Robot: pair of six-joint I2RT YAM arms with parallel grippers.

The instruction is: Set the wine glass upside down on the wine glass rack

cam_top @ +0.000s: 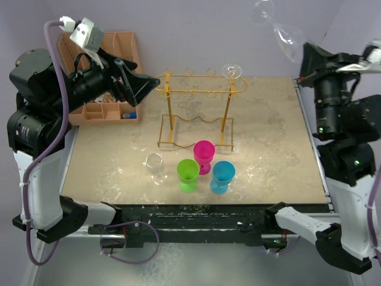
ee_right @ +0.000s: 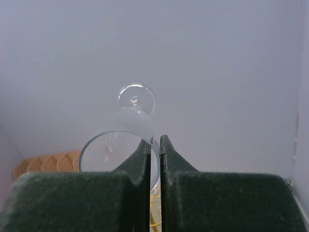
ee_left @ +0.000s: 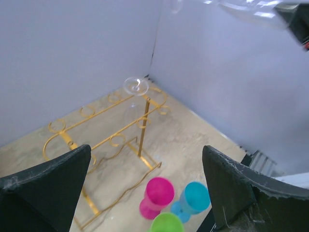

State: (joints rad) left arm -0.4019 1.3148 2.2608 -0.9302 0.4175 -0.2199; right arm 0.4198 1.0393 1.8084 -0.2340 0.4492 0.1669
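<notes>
My right gripper is raised high at the back right, shut on the rim of a clear wine glass. The glass tilts up and to the left, foot uppermost. In the right wrist view its bowl wall is pinched between my fingers. The gold wire wine glass rack stands at the back middle of the table. One clear glass hangs upside down from its right end. My left gripper hovers open and empty, left of the rack.
A third clear glass stands upright in front of the rack. Beside it are pink, green and blue cups. A peach slotted organiser sits at the back left. Purple walls close the back and right.
</notes>
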